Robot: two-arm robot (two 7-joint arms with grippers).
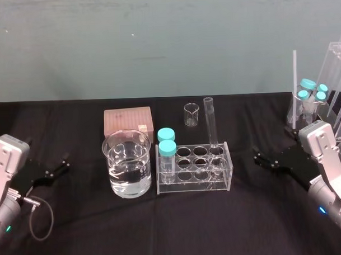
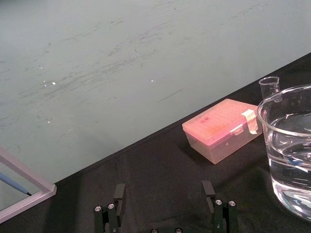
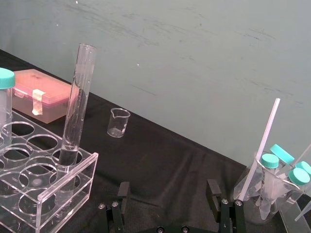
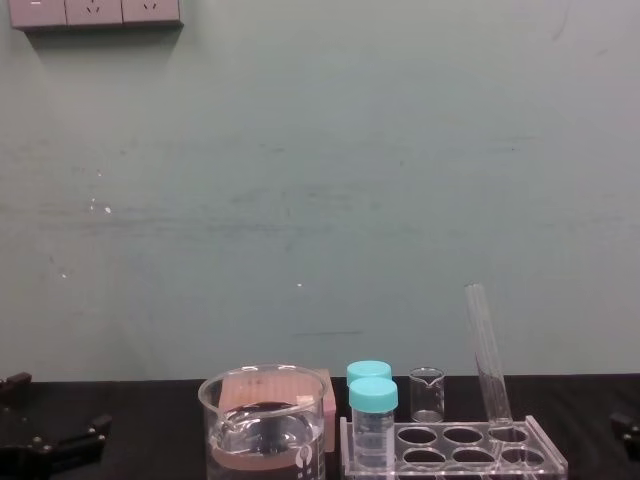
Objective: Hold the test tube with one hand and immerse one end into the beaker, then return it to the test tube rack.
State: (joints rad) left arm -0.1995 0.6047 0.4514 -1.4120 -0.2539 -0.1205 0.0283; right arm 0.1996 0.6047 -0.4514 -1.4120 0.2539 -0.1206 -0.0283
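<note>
The left gripper (image 1: 55, 170) sits far out on the left of the black table (image 1: 79, 231). Its two fingers are spread wide and hold nothing. Next comes the big beaker (image 1: 127, 162), about half full of water, with a pink box (image 1: 127, 121) behind it. Just beside the beaker is the rack (image 1: 195, 187). Two vials (image 1: 166, 147) with teal caps stand at its left end. The test tube (image 1: 211, 123) stands in the back row at its right end, and it leans a little. A tiny beaker (image 1: 191, 114) sits behind the rack. The right gripper (image 1: 260, 159) waits to the right of the rack. Its fingers are spread too, and it is empty. A glass beaker (image 1: 339, 71) with more capped tubes is at the far right.

Things could go wrong. The tube is thin, smooth glass. If the grip is too soft, I think it slips. If the grip is too hard, it may crack. Because it leans, a finger could knock it. The vials stand between the tube and the beaker, so a low carry could hit them. A bump on the beaker could spill water. Going back, the tube could miss its hole.

Now I count: two grippers, one big beaker, one pink box, two vials, one rack with two rows of holes, one tiny beaker and one test tube.
</note>
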